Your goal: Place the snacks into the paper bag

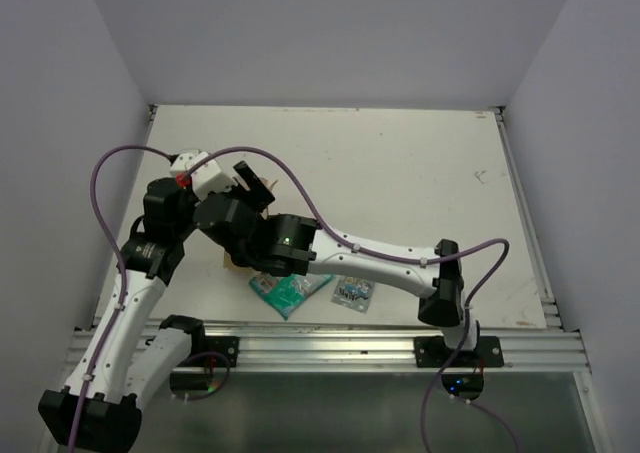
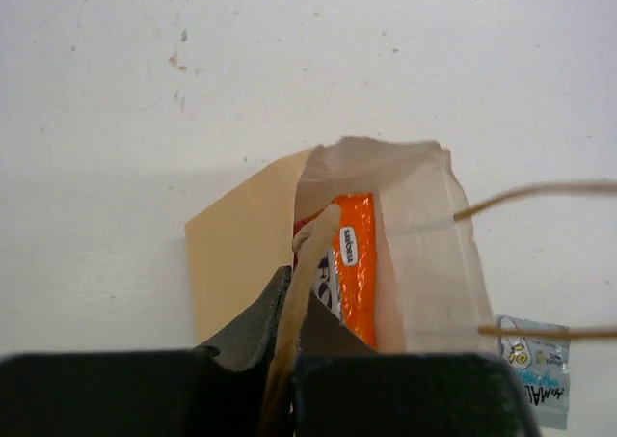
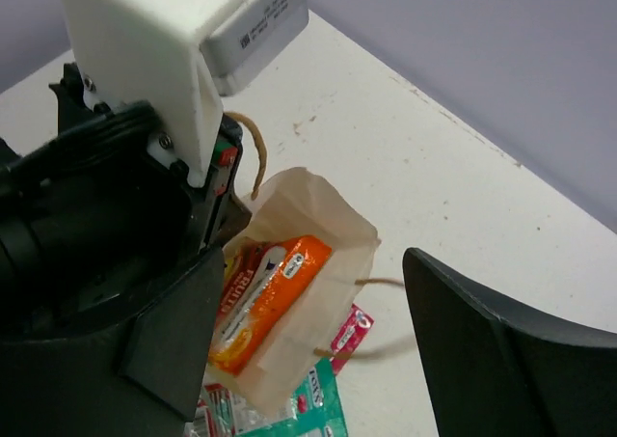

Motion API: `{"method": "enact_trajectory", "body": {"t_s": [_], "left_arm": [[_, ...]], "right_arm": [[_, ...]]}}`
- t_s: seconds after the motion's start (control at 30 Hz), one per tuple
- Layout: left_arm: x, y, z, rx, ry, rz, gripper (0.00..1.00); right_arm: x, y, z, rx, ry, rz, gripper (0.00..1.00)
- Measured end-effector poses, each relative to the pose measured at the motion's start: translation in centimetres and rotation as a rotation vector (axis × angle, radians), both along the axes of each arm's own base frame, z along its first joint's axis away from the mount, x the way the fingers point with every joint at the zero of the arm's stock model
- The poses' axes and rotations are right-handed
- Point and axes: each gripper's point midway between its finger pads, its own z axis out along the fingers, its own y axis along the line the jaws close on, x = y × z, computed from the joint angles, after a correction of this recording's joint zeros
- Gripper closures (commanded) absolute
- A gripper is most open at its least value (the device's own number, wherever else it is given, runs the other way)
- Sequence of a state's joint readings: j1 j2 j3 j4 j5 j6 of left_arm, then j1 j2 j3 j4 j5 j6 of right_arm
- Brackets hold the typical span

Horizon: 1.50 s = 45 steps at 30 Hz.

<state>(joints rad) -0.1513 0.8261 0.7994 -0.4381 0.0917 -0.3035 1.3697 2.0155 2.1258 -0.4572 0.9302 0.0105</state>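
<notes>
Our left gripper [image 2: 292,307] clamps the flimsy bag [image 2: 241,254] at its rim, our right gripper [image 3: 313,259] gapes; we'd pinch the light, slippery teal packet [image 1: 290,291] by an edge.

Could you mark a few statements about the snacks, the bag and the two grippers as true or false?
1. The red-yellow candy bag is inside the paper bag. True.
2. The teal-green bag is already in the paper bag. False: it lies on the table outside it.
3. The left gripper is pinching the paper bag's rim. True.
4. The right gripper is shut on a packet. False: it is open and empty above the bag's mouth.
5. The silvery-blue packet lies on the table outside the bag. True.
</notes>
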Motion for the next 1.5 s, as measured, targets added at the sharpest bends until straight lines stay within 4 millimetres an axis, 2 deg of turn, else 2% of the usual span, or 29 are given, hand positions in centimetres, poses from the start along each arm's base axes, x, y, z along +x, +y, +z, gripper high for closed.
{"method": "enact_trajectory", "body": {"t_s": [0.1, 0.3, 0.37, 0.47, 0.6, 0.8, 0.97, 1.03, 1.13, 1.27, 1.5], "left_arm": [[-0.1, -1.2, 1.3, -0.016, -0.047, -0.048, 1.00], [0.2, -0.9, -0.6, -0.004, 0.024, -0.033, 1.00], [0.3, -0.9, -0.6, -0.003, 0.023, -0.033, 1.00], [0.3, -0.9, -0.7, -0.003, 0.024, -0.032, 1.00], [0.4, -0.8, -0.9, 0.001, 0.030, -0.027, 1.00], [0.6, -0.3, -1.0, 0.015, 0.034, 0.002, 1.00], [0.6, 0.8, -1.4, 0.023, 0.051, 0.073, 1.00], [0.6, 1.0, -1.6, 0.015, 0.061, 0.097, 1.00], [0.6, 1.1, -1.6, 0.001, 0.067, 0.117, 1.00], [0.2, 1.4, -1.5, -0.011, 0.059, 0.141, 1.00], [-0.8, 2.2, -1.2, -0.018, 0.059, 0.192, 1.00]], "right_arm": [[-1.1, -1.5, 0.3, -0.023, -0.010, 0.016, 0.22], [-7.1, -5.6, -0.7, 0.039, 0.029, 0.092, 0.22], [-7.9, -7.2, -1.8, 0.075, 0.061, 0.091, 0.23], [-7.6, -9.2, -4.8, 0.080, 0.106, 0.050, 0.22], [-7.4, -10.4, -9.5, 0.035, 0.150, 0.013, 0.18], [-7.4, -10.9, -15.0, 0.029, 0.222, 0.030, 0.16], [-4.9, -12.9, -20.1, 0.071, 0.332, -0.017, 0.15], [-4.4, -13.5, -21.6, 0.087, 0.366, -0.027, 0.15], [-4.3, -13.1, -22.7, 0.128, 0.403, -0.011, 0.15], [-4.7, -11.6, -24.3, 0.184, 0.458, 0.041, 0.15], [-4.4, -10.8, -30.1, 0.163, 0.571, 0.049, 0.16]]}}
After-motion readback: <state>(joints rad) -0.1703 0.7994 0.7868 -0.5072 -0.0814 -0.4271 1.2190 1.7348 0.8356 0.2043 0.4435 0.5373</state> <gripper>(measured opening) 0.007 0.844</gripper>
